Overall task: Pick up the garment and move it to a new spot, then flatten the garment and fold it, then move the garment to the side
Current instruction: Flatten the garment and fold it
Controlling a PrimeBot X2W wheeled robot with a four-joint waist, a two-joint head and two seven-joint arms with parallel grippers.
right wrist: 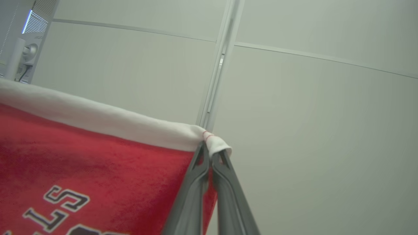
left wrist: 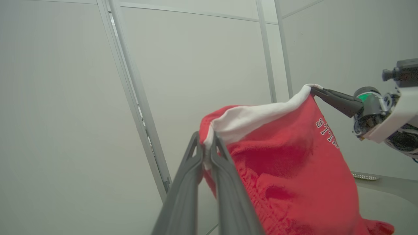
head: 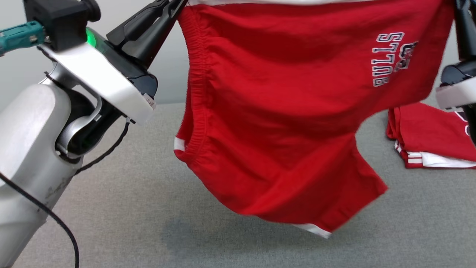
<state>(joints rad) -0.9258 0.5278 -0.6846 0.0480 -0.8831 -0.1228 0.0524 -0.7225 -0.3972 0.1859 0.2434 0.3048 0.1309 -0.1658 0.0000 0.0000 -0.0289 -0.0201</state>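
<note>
The red shorts point(head: 275, 111) are hanging in the air over the grey surface point(head: 148, 208), not touching it. The left fingers point(left wrist: 191, 173) are squeezing shut on one top corner, the right fingers point(right wrist: 196, 178) on the other. They are pinching only a thin white edge point(right wrist: 98, 117), so a corner could be slipping out and the shorts dropping in a heap. The black letters with white outlines point(head: 386, 59) are spelling BULLS. Farther right, folded red clothes point(head: 427, 137) are lying.
</note>
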